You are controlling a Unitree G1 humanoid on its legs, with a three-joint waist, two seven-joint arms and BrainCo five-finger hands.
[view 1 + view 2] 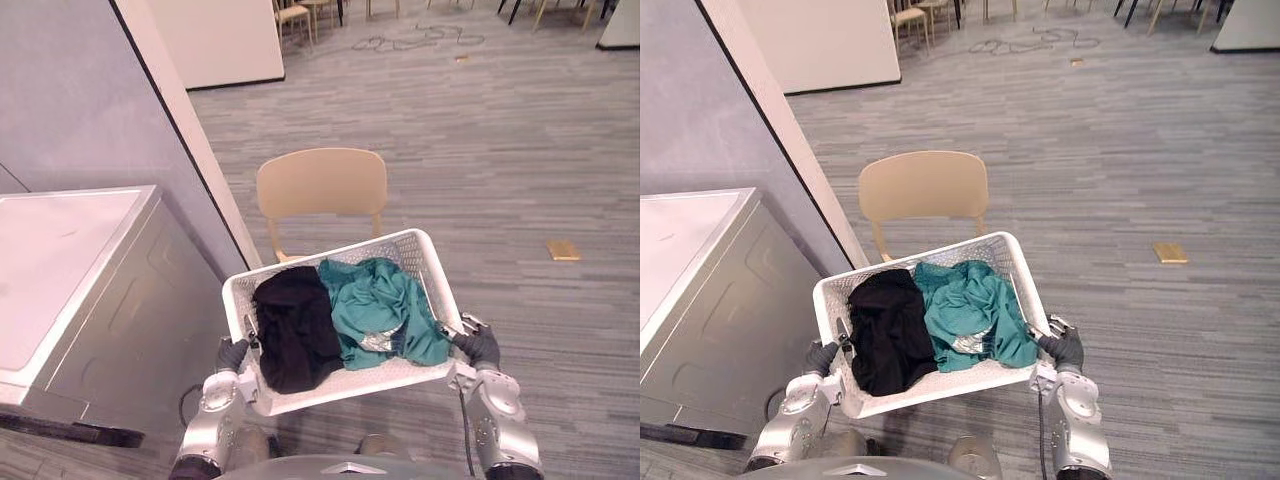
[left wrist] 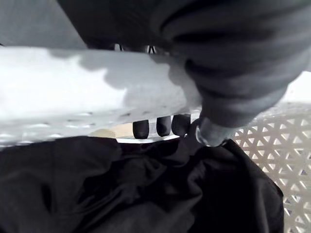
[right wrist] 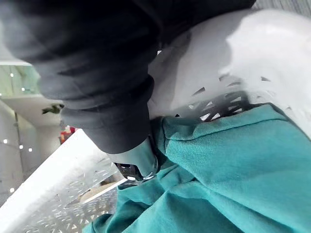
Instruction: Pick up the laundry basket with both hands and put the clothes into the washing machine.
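You've got the laundry basket (image 1: 340, 386) held up off the floor in front of the robot, carried by 2 hands, 1 on each short end. The left hand (image 1: 232, 352) is clamped on the left end. In the left wrist view, its dark fingertips (image 2: 163, 126) hook over the white rim and point down into the basket, with the thumb beside them, so it's a closed grip on the rim. The right hand (image 1: 480, 345) is on the right end. In the right wrist view, a dark-tipped finger (image 3: 137, 161) reaches inside the mesh wall and presses against the cloth, also gripping the rim.

There are 2 garments inside. The black garment (image 1: 295, 330) is on the robot's left half and lies within the near wall. The teal garment (image 1: 380, 305) is bunched on the right half, and the two touch in the middle.

The washing machine (image 1: 70, 250), white top and grey side, stands to the robot's left, near the basket but apart from it. A beige chair (image 1: 320, 182) stands just behind the basket's far rim. A small tan object (image 1: 563, 250) lies on the floor well off to the right.
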